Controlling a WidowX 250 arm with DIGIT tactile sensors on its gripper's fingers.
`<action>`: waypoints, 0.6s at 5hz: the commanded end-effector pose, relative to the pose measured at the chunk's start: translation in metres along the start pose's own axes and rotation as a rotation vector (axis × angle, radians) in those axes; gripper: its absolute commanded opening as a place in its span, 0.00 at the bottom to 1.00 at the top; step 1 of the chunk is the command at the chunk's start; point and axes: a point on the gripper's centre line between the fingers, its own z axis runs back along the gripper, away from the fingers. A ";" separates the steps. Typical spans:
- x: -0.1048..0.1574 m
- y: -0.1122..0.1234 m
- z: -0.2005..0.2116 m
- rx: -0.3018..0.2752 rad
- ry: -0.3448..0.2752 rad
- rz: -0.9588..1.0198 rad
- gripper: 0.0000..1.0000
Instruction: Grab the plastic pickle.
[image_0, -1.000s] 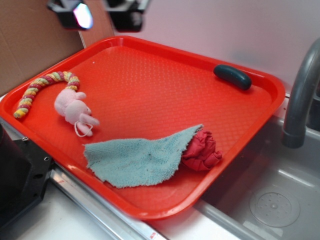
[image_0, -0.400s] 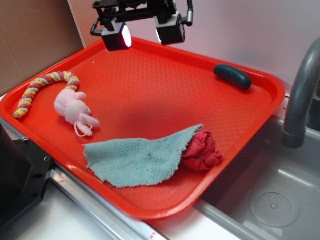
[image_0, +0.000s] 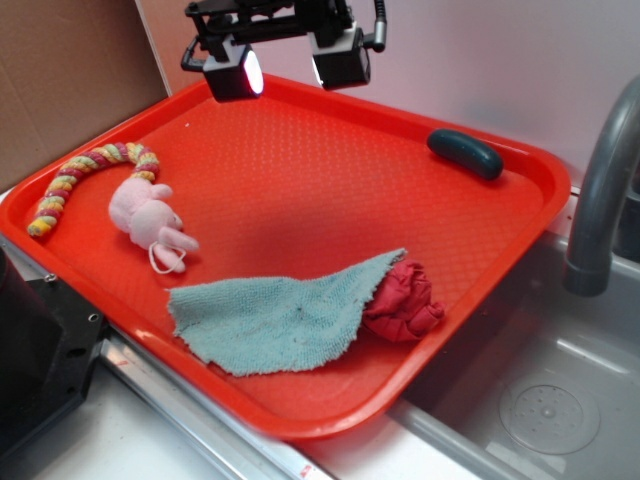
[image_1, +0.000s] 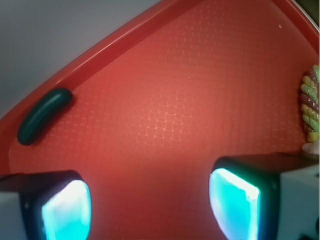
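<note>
While the gripper (image_0: 290, 68) hangs empty w/ jaws spread above the tray's (image_0: 520, 215) far-left side, the plastic pickle (image_0: 465, 154) lies untouched by the far-right rim, well apart; approach & grasp remain.

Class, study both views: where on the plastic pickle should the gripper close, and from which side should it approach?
Probably its middle, from above. The plastic pickle lies flat beside the red tray's far rim, so side access looks cramped. The open gripper should close across its narrow width.

Plastic pickle (image_1: 44, 116) lies against the red tray (image_1: 165, 120) rim; pincer (image_1: 150, 205) fingers spread apart
</note>
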 end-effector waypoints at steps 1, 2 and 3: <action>0.032 -0.038 -0.012 -0.033 -0.112 0.046 1.00; 0.034 -0.052 -0.027 -0.084 -0.173 0.040 1.00; 0.036 -0.065 -0.038 -0.081 -0.249 0.094 1.00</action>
